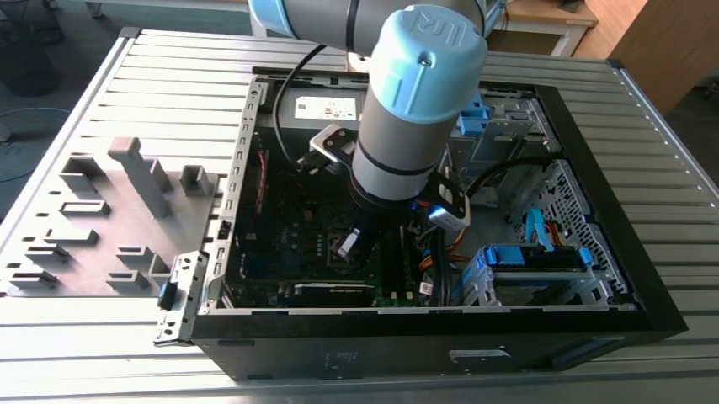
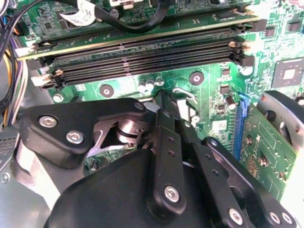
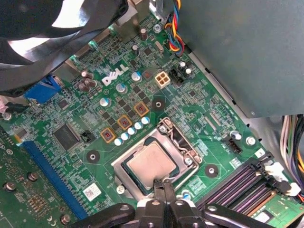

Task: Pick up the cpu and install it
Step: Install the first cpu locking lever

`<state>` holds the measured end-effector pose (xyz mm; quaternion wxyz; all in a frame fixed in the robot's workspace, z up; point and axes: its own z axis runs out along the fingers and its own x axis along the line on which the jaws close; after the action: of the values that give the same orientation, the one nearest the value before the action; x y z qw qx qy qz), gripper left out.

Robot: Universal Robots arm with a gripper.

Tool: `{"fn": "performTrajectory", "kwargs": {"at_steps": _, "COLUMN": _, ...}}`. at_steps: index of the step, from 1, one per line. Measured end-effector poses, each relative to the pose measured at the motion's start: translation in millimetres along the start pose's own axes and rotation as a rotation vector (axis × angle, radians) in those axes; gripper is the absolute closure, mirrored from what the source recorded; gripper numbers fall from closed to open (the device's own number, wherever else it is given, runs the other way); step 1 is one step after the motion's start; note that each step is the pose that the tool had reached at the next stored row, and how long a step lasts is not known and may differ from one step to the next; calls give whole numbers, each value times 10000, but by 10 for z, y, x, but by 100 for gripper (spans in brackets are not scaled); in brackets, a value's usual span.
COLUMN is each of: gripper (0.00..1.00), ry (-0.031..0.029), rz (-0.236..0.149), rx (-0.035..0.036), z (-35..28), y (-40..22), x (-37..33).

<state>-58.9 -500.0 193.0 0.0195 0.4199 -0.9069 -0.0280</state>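
Claw [image 3: 164,187]: lowered inside the open computer case, black fingers pressed together and clenched on nothing, tips at the edge of the socket in the first wrist view.
Claw linkage [image 2: 168,142]: black jointed arms with silver bolts, seen from behind in the second wrist view, poised just above the green board.
Cpu [image 3: 152,165]: silver-grey square lying flat in the metal socket frame [image 3: 175,137] on the motherboard, just beside the fingertips; whether touched cannot be told.
Motherboard [image 3: 199,114]: green, dotted with capacitors and dark chips.
Memory slots [image 2: 142,54]: long black rows running across the board beyond the claw, near the socket.
Arm [image 1: 410,109]: grey and light-blue, reaching down into the case in the exterior view.
Computer case [image 1: 612,244]: black, lid off, lying flat on the ribbed metal tabletop [image 1: 674,177].
Fixture tray [image 1: 101,219]: grey blocks, on the exterior view's left, beside the case.
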Motion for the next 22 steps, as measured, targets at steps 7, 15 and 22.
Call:
{"fn": "performTrajectory", "kwargs": {"at_steps": 7, "gripper": 89, "ry": 4, "rz": -15, "rx": 1, "z": 8, "y": -12, "x": 1}}
{"fn": "performTrajectory", "kwargs": {"at_steps": 15, "gripper": 89, "ry": 7, "rz": -44, "rx": 2, "z": 22, "y": -32, "x": -14}}
{"fn": "performTrajectory", "kwargs": {"at_steps": 22, "gripper": 89, "ry": 9, "rz": -82, "rx": 2, "z": 32, "y": -50, "x": -25}}
